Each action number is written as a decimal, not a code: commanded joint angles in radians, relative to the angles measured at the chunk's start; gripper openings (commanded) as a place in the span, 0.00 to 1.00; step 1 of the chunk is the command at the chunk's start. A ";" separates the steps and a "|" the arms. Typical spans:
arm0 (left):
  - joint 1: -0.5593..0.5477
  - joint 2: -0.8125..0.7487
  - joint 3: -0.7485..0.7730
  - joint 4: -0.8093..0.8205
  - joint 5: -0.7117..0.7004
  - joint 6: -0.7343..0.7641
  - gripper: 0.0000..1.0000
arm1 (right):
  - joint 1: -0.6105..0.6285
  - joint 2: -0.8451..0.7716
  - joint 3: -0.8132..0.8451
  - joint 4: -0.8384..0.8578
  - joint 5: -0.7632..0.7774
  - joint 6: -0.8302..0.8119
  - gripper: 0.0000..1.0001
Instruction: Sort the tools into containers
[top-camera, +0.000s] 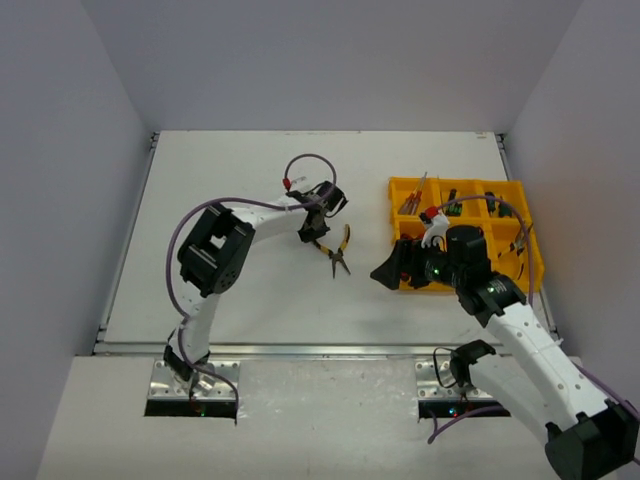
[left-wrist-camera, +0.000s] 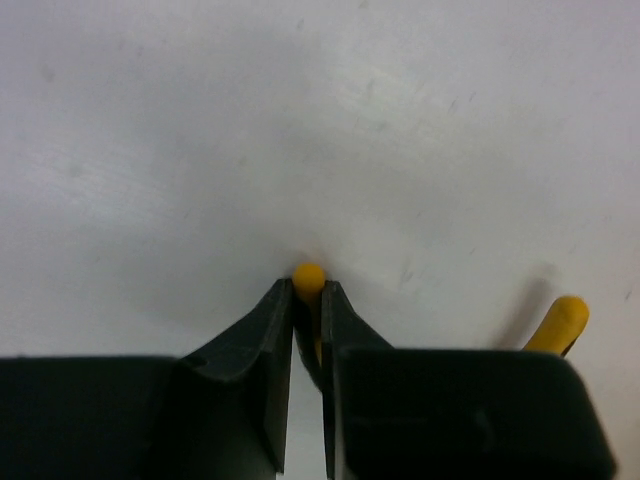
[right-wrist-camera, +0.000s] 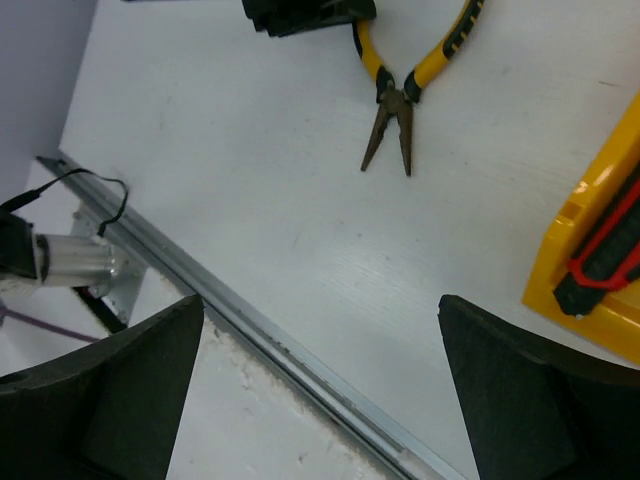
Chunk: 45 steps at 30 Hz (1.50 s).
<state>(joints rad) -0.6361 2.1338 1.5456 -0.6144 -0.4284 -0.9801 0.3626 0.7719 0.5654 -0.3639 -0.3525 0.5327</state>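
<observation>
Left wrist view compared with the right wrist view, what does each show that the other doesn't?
Only the left wrist view shows the yellow handle tips of the pliers. Only the right wrist view shows the pliers' pointed nose, a corner of the yellow tray, a red-black utility knife in it, and the right gripper with open jaws. Both show the left gripper, the pliers' yellow handles and the white table.
</observation>
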 joint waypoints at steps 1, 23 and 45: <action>-0.007 -0.287 -0.247 0.251 0.039 0.170 0.00 | -0.001 0.044 -0.017 0.195 -0.244 0.056 0.99; -0.007 -1.075 -0.856 0.644 0.486 0.250 0.00 | 0.256 0.492 0.025 0.796 -0.237 0.210 0.88; -0.008 -1.186 -0.573 0.057 0.000 0.385 1.00 | -0.093 0.123 0.164 0.014 0.451 -0.010 0.00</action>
<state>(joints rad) -0.6410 1.0656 0.9041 -0.3565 -0.1855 -0.6654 0.4502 1.0496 0.6081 -0.0999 -0.2236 0.6077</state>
